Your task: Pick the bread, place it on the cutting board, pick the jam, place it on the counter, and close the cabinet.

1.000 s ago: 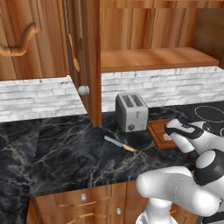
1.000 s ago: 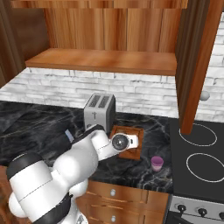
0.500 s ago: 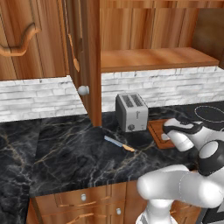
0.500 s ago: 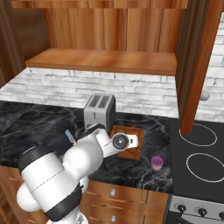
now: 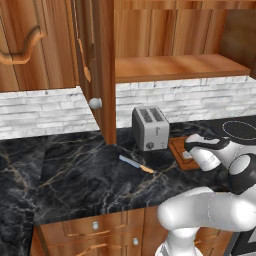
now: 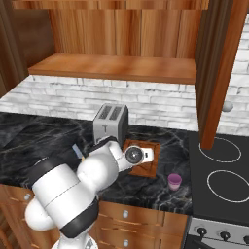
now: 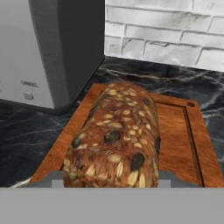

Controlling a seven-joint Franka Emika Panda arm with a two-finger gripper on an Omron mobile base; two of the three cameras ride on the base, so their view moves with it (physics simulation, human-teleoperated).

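Note:
A seeded dark brown bread (image 7: 113,135) fills the middle of the hand view, with my gripper (image 7: 111,180) shut on it. It sits low over the reddish cutting board (image 7: 177,131), and I cannot tell whether it touches the wood. From the base, my gripper (image 6: 146,155) hovers over the board (image 6: 146,168) just right of the toaster. The jam (image 6: 174,182), with its purple lid, stands on the black marble counter (image 5: 85,175) right of the board. The cabinet door (image 5: 95,70) stands open, as does the other door (image 6: 216,73).
A silver toaster (image 5: 150,127) stands directly left of the board and close to the hand. A knife (image 5: 136,164) lies on the counter left of it. The stove top (image 6: 221,165) borders the counter on the right. A wooden shelf (image 6: 116,68) runs above the brick wall.
The arm's elbow has swung slightly while the hand stayed over the cutting board, still gripping the bread. Nothing else moved.

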